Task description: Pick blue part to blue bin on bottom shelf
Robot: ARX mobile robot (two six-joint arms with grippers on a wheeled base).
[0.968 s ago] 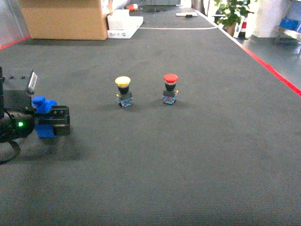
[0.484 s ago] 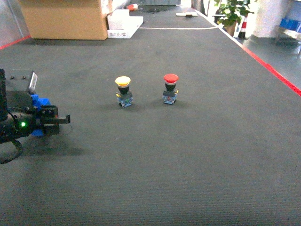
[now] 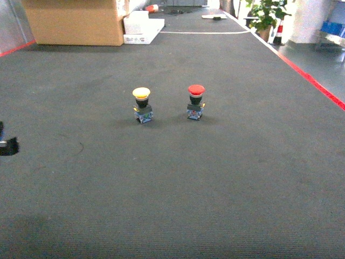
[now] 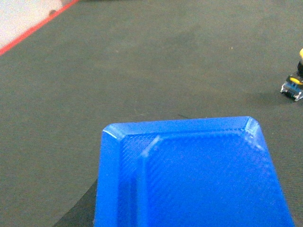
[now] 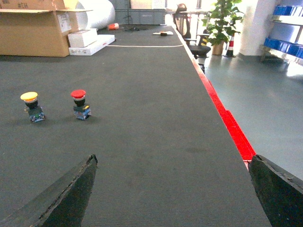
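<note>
- Blue part (image 4: pixel 189 175): fills the 6 o'clock half of the left wrist view, close under the camera. It hangs clear of the dark carpet (image 4: pixel 142 61), with a dark finger edge at 7 o'clock.
- Left gripper: my fingers are hidden in every view but for one dark edge at 7 o'clock in the left wrist view. Since the part is off the floor, I judge it clamped in my left jaws.
- Head view shows only a dark sliver at the 9 o'clock edge, probably my left arm (image 3: pixel 6 145). The part itself does not show there.
- Right gripper (image 5: pixel 175 189): fingers (image 5: pixel 61 198) spread wide at 7 and 5 o'clock, nothing between them, idle over the carpet.
- Handling, my judgement: moulded hard plastic, stiff and light. The face is flat with bevelled edges and a fine weave-like texture, likely smooth enough to slip if pinched on a bevel.
- Best hold: squarely across opposite flat sides, away from the chamfered corners. It should not be fragile, and moderate squeeze should do.
- Yellow button (image 3: pixel 142 105) sits at 11 o'clock from head-view centre and red button (image 3: pixel 195 101) at 1. They stand side by side, well apart from my arms.
- Blue bin and bottom shelf: far off at the top right of the right wrist view, so placement cannot be judged yet.
</note>
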